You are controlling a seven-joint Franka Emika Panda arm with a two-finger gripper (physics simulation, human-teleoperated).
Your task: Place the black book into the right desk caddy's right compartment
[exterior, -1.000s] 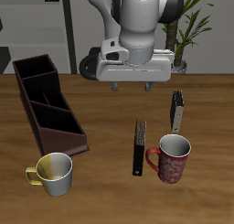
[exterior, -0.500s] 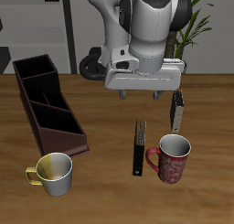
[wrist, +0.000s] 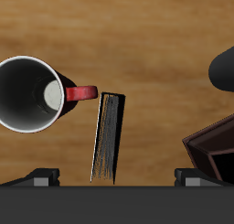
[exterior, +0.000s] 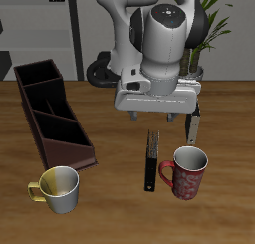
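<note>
Pincer (exterior: 156, 113): mine, spread wide, holding nothing, above the black book (exterior: 151, 159)
Black book: standing on the table (exterior: 110, 203) beside the red mug (exterior: 186, 172)
Right desk caddy (exterior: 52, 114): well apart

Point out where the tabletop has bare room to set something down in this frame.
Bare wood lies along the front edge between the yellow mug and the black book. Crowded: black book, red mug and the shorter book cluster under the gripper.
</note>
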